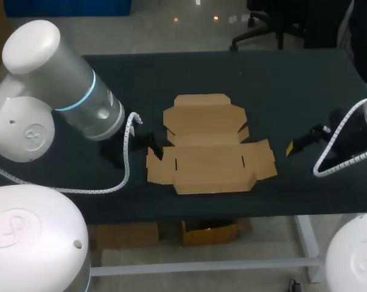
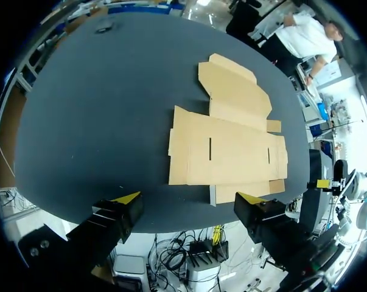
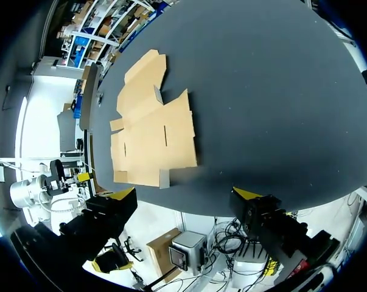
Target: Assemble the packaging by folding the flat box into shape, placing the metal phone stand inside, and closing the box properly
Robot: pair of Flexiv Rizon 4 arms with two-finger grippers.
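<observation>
The flat brown cardboard box lies unfolded on the middle of the dark table, flaps spread. My left gripper hovers open just off the box's left edge, and the box lies ahead of its fingers. In the head view the left arm hides part of it. My right gripper stands open to the right of the box, a short gap away, with nothing between its fingers. From that wrist the box lies ahead. The metal phone stand lies at the table's far left edge in the left wrist view.
Bare dark tabletop surrounds the box on all sides, with wide room at the back and far right. The table's front edge runs close below the box. A white coiled cable hangs from my left arm beside the box.
</observation>
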